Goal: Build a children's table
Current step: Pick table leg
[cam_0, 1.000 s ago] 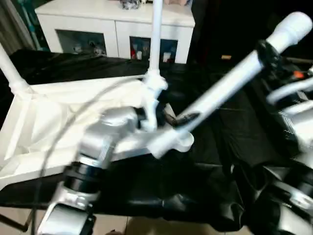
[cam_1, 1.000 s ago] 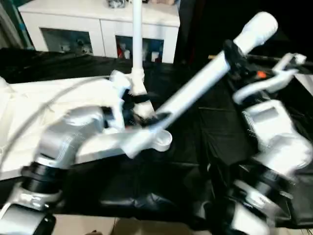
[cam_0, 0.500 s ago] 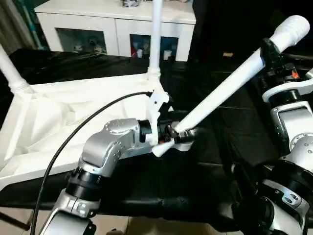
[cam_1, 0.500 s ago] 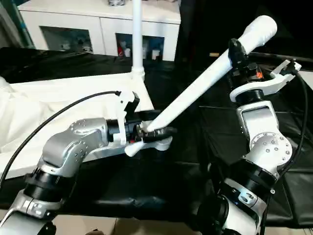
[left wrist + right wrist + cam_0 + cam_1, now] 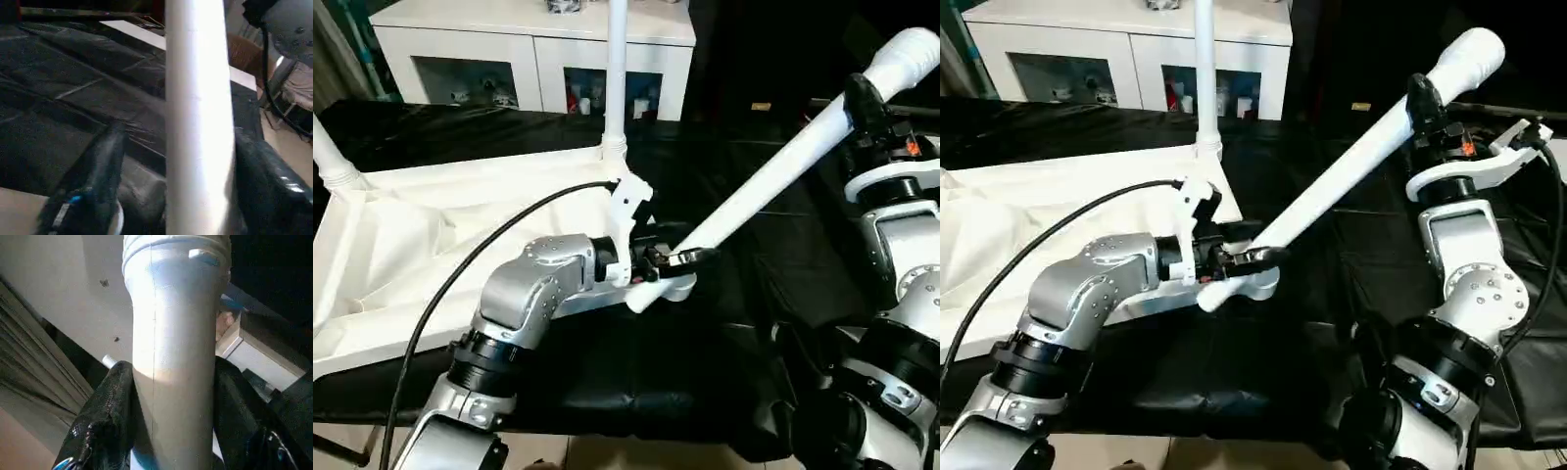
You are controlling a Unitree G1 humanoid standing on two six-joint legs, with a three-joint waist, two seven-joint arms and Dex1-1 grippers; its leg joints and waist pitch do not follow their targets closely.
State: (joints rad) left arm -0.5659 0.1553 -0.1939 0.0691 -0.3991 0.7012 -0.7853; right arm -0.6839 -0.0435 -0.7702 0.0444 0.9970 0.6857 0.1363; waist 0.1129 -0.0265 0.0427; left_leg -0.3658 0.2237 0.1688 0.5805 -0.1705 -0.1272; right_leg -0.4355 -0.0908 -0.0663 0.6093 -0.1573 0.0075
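Head stereo pair looking forward and down over silver forearms at the black-covered table (image 5: 744, 245), both sharing the slanted white tapered plastic tube leg (image 5: 773, 181), left wrist camera close against that leg's lower stretch (image 5: 198, 122), right wrist camera close, looking up its upper end (image 5: 176, 333)

There is one white table top (image 5: 401, 245) lying upside down on one black worktop (image 5: 754, 255). Three white legs show: two (image 5: 615, 69) (image 5: 331, 157) stand up at its far corners, and one (image 5: 773, 176) leans over the near corner. Two end effectors (image 5: 690, 258) (image 5: 862, 98) are near that leaning leg. One white cabinet (image 5: 538, 49) stands behind.
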